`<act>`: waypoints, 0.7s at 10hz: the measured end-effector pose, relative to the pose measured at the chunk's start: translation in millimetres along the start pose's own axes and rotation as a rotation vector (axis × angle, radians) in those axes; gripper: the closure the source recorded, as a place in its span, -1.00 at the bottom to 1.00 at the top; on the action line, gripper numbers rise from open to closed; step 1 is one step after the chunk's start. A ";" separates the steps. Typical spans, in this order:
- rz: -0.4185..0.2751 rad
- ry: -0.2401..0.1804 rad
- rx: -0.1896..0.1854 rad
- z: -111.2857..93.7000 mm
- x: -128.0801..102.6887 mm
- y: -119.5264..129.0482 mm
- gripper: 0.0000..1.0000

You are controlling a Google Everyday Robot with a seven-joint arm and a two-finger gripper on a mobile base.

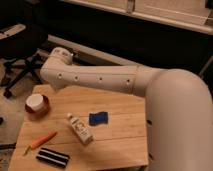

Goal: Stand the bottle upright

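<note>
Bench [125, 145] of pale wood carries, from the left: a red-and-white round tub [36, 105], an orange carrot [43, 141] and a black-and-white striped block [52, 157] at the front edge. The bottle [80, 128] lies on its side near the middle, slanted, just beside a blue pad [98, 118]. The white arm [100, 80] stretches above the back edge. The claw is out of view; apart or together, I cannot tell.

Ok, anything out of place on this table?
The bottle lies on its side mid-table, between the carrot and blue pad, instead of standing. Nothing looks spilled or damaged. The gripper is out of view; only the arm shows, over the far edge.
</note>
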 end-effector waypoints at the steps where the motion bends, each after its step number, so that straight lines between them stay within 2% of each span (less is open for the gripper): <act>1: -0.019 -0.036 0.004 6.4 -3.3 -5.9 -0.22; 4: -0.058 -0.125 -0.042 25.4 -15.2 -3.9 -0.22; 7: -0.063 -0.180 -0.081 45.8 -28.1 1.2 -0.22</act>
